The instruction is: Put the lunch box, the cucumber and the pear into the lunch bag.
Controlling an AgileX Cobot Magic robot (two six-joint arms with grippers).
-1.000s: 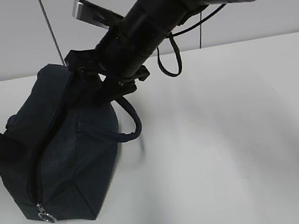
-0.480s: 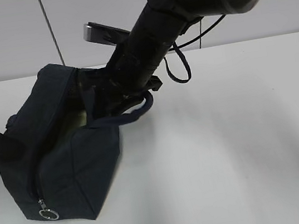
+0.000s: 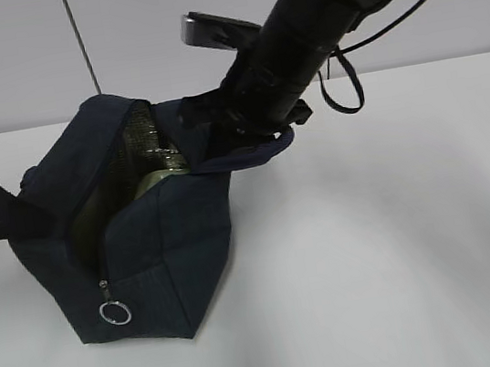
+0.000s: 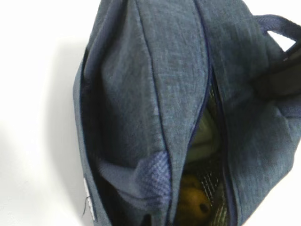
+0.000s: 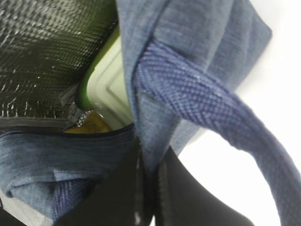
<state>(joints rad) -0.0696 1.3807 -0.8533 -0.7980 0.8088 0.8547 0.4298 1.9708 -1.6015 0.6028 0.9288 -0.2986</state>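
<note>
The navy lunch bag (image 3: 158, 252) stands on the white table with its top open. Inside it I see the pale green lid of the lunch box (image 3: 162, 173), also in the right wrist view (image 5: 110, 77). The yellow pear (image 4: 195, 205) lies deep in the bag beside the box (image 4: 204, 139). The cucumber is hidden. My right gripper (image 5: 151, 188) is shut on the bag's right rim by a handle (image 5: 207, 110), and also shows in the exterior view (image 3: 224, 136). My left gripper (image 3: 19, 217) holds the bag's left side, with its fingers hidden under fabric.
The zipper's silver ring pull (image 3: 115, 313) hangs at the bag's near end. A loose black cable (image 3: 341, 86) hangs from the right arm. The white table (image 3: 402, 243) stretches to the right and front of the bag.
The right gripper has pulled the bag's rim to the right. The mouth has opened wider, the lunch box now shows inside, and the whole bag has shifted right.
</note>
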